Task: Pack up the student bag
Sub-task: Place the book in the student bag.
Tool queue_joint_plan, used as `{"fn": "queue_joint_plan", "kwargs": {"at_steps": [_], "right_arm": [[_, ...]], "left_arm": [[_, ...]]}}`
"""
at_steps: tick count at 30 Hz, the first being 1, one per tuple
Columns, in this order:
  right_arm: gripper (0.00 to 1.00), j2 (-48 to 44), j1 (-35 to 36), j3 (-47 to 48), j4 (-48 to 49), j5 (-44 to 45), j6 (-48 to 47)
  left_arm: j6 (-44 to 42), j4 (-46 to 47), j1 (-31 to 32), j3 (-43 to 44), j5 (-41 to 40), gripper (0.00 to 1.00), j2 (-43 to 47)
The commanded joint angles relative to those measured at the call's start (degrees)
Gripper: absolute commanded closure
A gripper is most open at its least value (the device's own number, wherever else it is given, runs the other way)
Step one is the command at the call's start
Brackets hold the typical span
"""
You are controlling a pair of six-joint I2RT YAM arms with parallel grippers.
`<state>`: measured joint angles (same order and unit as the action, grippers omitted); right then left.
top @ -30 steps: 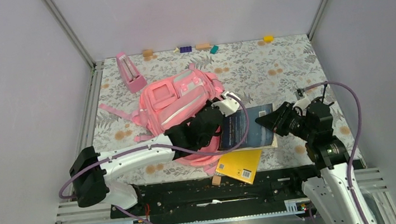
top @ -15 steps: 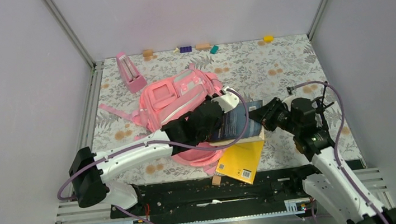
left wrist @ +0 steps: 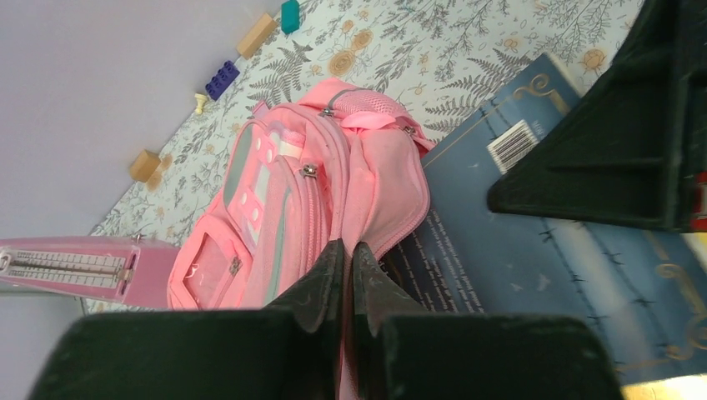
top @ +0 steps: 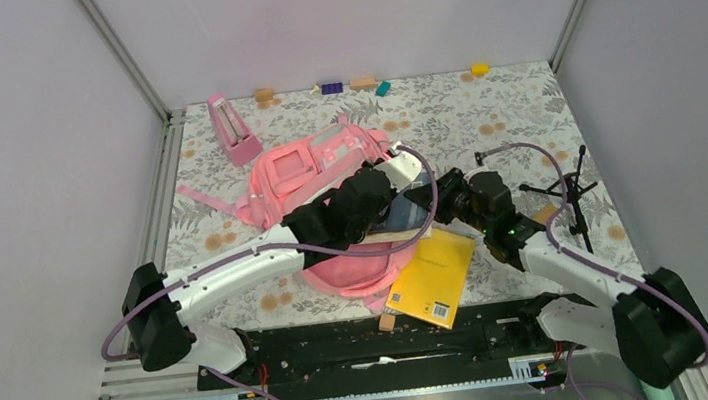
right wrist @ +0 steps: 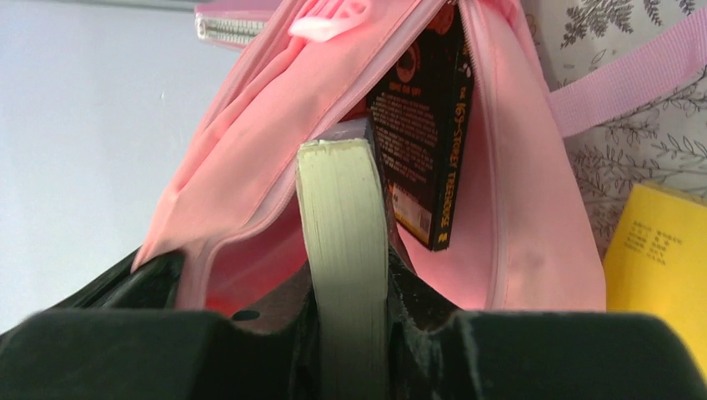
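Note:
The student bag point(top: 311, 170) lies in the middle of the table, pink, its mouth facing right. My left gripper point(left wrist: 347, 252) is shut on the pink fabric edge of that mouth point(top: 415, 185) and holds it up. A dark blue book point(left wrist: 550, 250) is clamped at its page edge point(right wrist: 346, 250) by my right gripper point(top: 443, 200), shut on it, with the book's far end inside the bag's mouth. A black book point(right wrist: 421, 125) stands inside the bag point(right wrist: 517, 217).
A yellow book point(top: 431, 279) lies near the front edge, under the right arm. A pink metronome-shaped object point(top: 233, 128) stands at the back left. Small blocks point(top: 332, 88) line the far edge. A black tripod-like stand point(top: 570, 190) sits at the right.
My right arm has swung left, carrying the blue book from the table's right side into the bag's mouth. The left gripper has stayed almost still with the bag's edge.

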<state>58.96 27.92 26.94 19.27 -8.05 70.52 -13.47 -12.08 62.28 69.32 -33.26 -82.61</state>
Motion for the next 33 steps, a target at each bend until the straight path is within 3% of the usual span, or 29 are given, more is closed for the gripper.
{"fn": "queue_joint_plan", "kwargs": {"at_steps": [1,9,14,24,29,33], "right_arm": [[1.0,5.9,2.5,2.7,20.2,6.4,5.1],[1.0,20.0,5.5,7.6,33.7,10.7,6.9],[1.0,26.6,7.1,12.5,32.0,14.7,3.2],[1.0,37.8,12.2,16.3,37.5,27.1,-3.0],[1.0,40.5,14.2,21.0,29.8,30.3,-5.5],[0.79,42.5,15.2,22.9,26.3,31.2,-11.5]], "left_arm": [[1.5,4.6,-1.9,5.3,2.6,1.0,3.7],[1.6,4.8,-3.9,6.4,5.0,1.0,3.8],[3.4,4.8,-5.1,7.2,8.1,1.0,4.5],[4.5,3.8,-5.6,9.6,10.1,1.0,3.8],[4.9,3.2,-5.8,9.9,10.5,1.0,3.8],[4.9,4.7,-5.8,8.5,9.8,1.0,4.5]]}}
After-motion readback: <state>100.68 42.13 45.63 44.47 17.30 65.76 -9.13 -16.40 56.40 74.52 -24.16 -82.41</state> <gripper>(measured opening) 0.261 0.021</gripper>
